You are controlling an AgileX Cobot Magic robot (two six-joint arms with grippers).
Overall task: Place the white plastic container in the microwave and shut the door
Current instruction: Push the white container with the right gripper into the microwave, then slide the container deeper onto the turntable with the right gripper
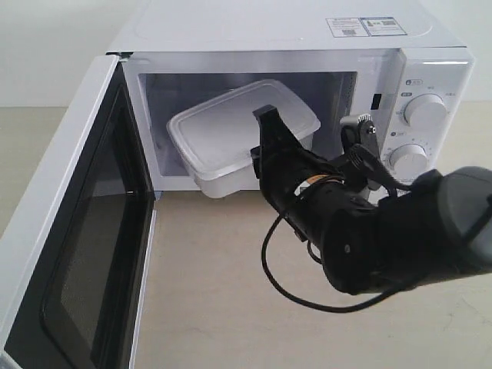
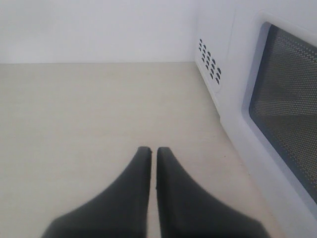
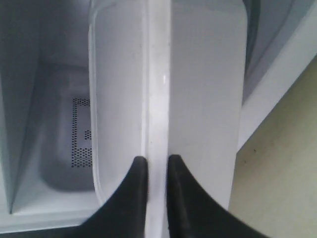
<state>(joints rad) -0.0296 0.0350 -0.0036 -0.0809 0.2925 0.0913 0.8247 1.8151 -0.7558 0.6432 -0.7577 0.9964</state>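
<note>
The white plastic container [image 1: 231, 131] sits tilted, half inside the microwave [image 1: 307, 46] cavity, its near end sticking out over the sill. My right gripper [image 1: 258, 150] is shut on the container's near rim; in the right wrist view the rim [image 3: 157, 99] runs between the black fingers [image 3: 136, 188] of that gripper [image 3: 156, 161]. The door [image 1: 73, 246] stands wide open at the left, dark inner face showing. My left gripper [image 2: 153, 149] is shut on nothing above the beige table, beside the door's outer face [image 2: 287, 104]; it is out of the exterior view.
The beige tabletop [image 1: 215, 292] stretches in front of the microwave. Two round knobs [image 1: 423, 111] sit on the right panel. The right arm's black cable [image 1: 277, 269] loops down over the table. Vent holes [image 2: 210, 62] show on the microwave's side.
</note>
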